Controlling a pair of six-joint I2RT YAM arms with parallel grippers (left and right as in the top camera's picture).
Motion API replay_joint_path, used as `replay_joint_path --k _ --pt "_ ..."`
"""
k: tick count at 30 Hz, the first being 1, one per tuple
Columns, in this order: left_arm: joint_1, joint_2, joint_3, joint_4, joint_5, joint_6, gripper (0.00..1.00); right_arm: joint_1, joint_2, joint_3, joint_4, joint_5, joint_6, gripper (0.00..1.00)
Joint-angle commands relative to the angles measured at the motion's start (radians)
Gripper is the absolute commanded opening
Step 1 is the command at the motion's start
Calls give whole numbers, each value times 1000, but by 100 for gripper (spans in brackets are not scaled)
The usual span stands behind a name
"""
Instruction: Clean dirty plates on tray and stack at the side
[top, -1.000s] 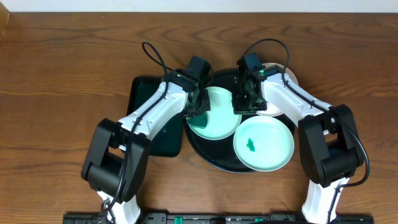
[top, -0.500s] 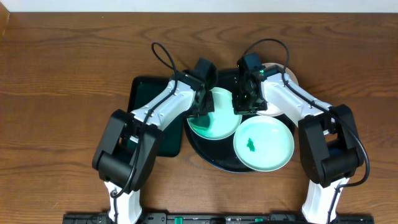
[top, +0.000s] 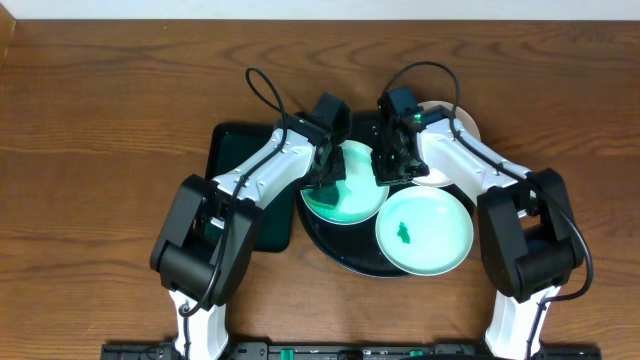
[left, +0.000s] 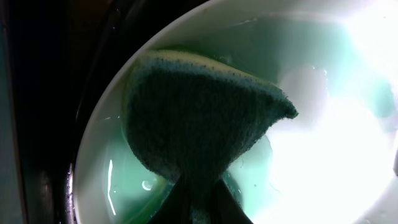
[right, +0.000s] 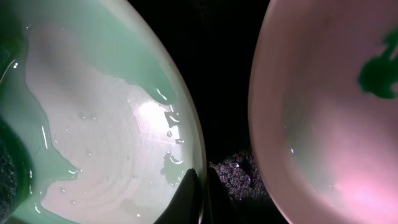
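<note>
At the near edge of the tray lies the front mint plate, flat inside the rim, with a small dark green smear left of its middle. The right wrist view shows the same plate washed pinkish, the smear near the picture's right edge.

Toward the tray's left side, just behind, sits the second mint plate. Its surface is wet and streaked. The left gripper is above it, and its jaws are clamped tight on a dark green sponge that is pressed onto the plate.

The right gripper is over the tray's middle. Its jaws are closed together right at the rim of the second mint plate. Whether the rim is pinched between them I cannot tell.

At the tray's far right edge lies the white plate, mostly hidden under the right arm.

Just left of the tray, a dark rectangular tray rests on the wooden table.
</note>
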Motion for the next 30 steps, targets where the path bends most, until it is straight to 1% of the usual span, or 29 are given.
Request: replay_joint_path --k 1,3,11,13,16,19,22,26,30 --pt "-25 71 -25 2 50 -9 7 39 3 -3 18 -63 -26 1" --pt "-27 73 -25 11 81 -9 7 39 3 -3 18 -63 -26 1" --pt "-26 72 -23 125 411 -9 7 40 3 -3 19 -63 -26 1" --pt "-26 72 -20 141 451 -10 7 42 3 -3 20 -63 -26 1" --pt "-26 72 -8 140 444 -8 7 45 3 -3 20 -63 -26 1" --pt "-24 57 -1 139 403 -8 7 45 3 -3 19 -63 -26 1" --pt "-18 19 4 114 314 -8 7 43 3 -3 19 -63 -26 1" --pt "-10 -68 18 48 159 -1 7 42 3 -3 19 -63 -25 1" --pt "5 -166 18 32 85 3 7 42 3 -3 19 -63 -25 3"
